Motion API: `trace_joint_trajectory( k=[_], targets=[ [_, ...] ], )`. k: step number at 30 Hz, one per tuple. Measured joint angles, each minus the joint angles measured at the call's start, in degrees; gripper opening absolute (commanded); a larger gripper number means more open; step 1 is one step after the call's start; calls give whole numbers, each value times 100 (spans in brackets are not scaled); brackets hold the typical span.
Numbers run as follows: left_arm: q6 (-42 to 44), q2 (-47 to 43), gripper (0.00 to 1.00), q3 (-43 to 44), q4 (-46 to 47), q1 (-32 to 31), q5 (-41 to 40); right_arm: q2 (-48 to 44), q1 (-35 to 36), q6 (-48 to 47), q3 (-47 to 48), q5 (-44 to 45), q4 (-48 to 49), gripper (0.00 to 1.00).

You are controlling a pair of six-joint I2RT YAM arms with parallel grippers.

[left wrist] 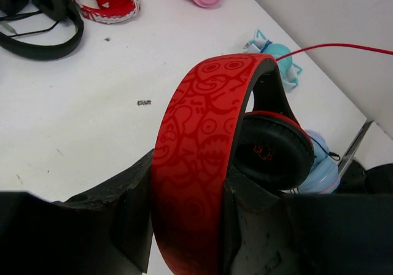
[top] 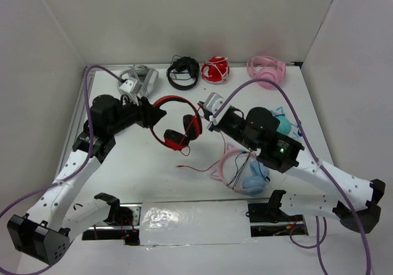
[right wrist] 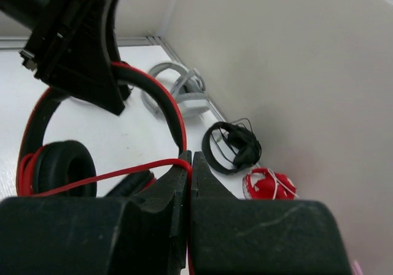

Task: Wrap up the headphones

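Headphones [top: 191, 126], red with black pads, mid-table and raised by the band. From above I cannot tell whether the cups rest on the surface or hang just clear. To their left, the left gripper [left wrist: 187, 189] is clamped across the crown of the patterned headband, one finger on each face. The cable [top: 202, 164], thin and red, leaves the cups and lies in loose slack on the near side of the headphones, trailing right. Just right of the headphones, the right gripper [right wrist: 189, 164] has its fingers pressed together on a stretch of that cable, which runs fairly taut back to the cups. Judged step: early winding, with one arm anchoring and the other leading the cord; no turns are visible on the band. The next move calls for the left hold to stay steady while the right carries its pinch around the band or cups, letting slack feed without jerking. Open room lies near-left of the headphones. Beyond them stands a row: grey set [top: 138, 78], black set [top: 183, 72], red bundle [top: 215, 70], pink set [top: 267, 71]. Near-right, the cat-ear set [top: 236, 170] sits by the slack and looks a likely snag. The enclosure wall [top: 37, 72] stands well left of the headphones, close behind the left arm.
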Motion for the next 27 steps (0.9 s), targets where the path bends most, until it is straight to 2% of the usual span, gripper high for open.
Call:
trace_joint_trajectory(
  k=[8,14,19,22,27],
  targets=[
    [-28,343,0,0,-122,-116,-501,273,-11,-20,208,-1126,-74,0],
    [-107,702,0,0,-98,-201,-417,426,282,-61,337,-1257,-205,0],
    [-90,706,0,-35,-57,-326,-219,876,330,-85,579,-852,-63,0],
    [-439,697,0,-33,-216,-402,-660,1047,332,-87,710,-907,-55,0],
    [-1497,820,0,98,-809,-402,-1676,1003,573,-168,507,-1147,160,0]
  ],
)
